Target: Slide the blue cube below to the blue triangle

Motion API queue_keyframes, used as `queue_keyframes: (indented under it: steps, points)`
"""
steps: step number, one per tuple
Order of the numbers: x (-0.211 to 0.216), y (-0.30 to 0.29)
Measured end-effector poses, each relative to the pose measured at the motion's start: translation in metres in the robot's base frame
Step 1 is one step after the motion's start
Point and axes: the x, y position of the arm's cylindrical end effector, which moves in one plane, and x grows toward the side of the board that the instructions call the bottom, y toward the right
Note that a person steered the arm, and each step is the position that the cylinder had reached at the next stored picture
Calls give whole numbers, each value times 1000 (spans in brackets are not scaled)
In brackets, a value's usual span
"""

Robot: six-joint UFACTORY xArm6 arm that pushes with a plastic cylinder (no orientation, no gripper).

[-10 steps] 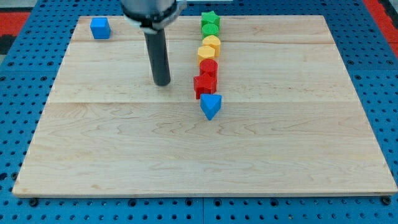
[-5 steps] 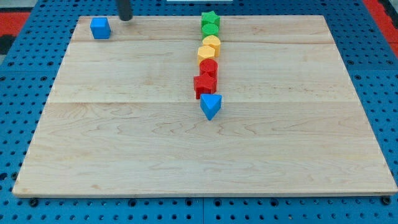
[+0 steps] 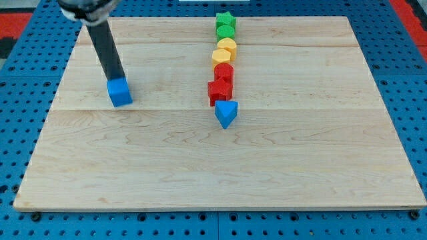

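The blue cube sits on the wooden board at the view's left, level with the red blocks. My tip touches the cube's top edge, the dark rod rising up and to the left. The blue triangle lies at the centre, well to the right of the cube and slightly lower. It is the bottom end of a column of blocks.
Above the blue triangle stand a red star-like block, a red block, a yellow block and a green star, running toward the view's top. A blue pegboard surrounds the board.
The rod swung to the top left corner, then came down behind the blue cube. The cube has slid from the top left corner down the board to mid-left.
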Motion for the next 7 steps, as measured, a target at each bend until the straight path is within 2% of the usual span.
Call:
queue_keyframes:
  steps: [1,3,5,6,7]
  points:
    - [46,20]
    - [55,-15]
    - [71,54]
    - [62,-1]
    - [71,-48]
